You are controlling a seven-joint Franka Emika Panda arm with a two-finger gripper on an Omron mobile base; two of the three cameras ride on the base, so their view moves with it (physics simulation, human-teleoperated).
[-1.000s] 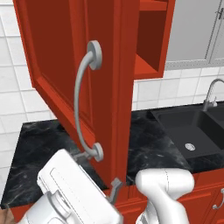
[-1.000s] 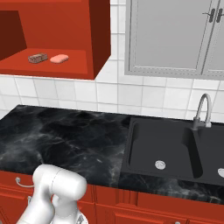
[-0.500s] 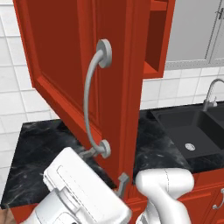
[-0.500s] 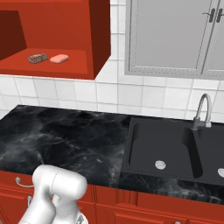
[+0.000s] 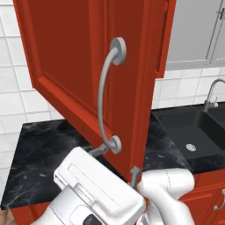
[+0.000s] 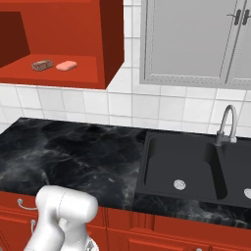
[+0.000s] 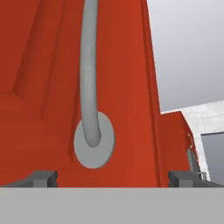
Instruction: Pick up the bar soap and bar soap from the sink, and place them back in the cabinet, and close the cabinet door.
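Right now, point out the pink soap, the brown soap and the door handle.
pink soap (image 6: pixel 66 65), right base view, middle of its top face.
brown soap (image 6: pixel 42 64), right base view, middle of the block.
door handle (image 5: pixel 103 86), left base view, mid-curve of the silver bar.

no readable text, labels or signs

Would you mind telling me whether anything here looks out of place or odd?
Nothing stands out. Both bar soaps lie flat on the red cabinet shelf, the sink is bare, and the cabinet door simply hangs open.
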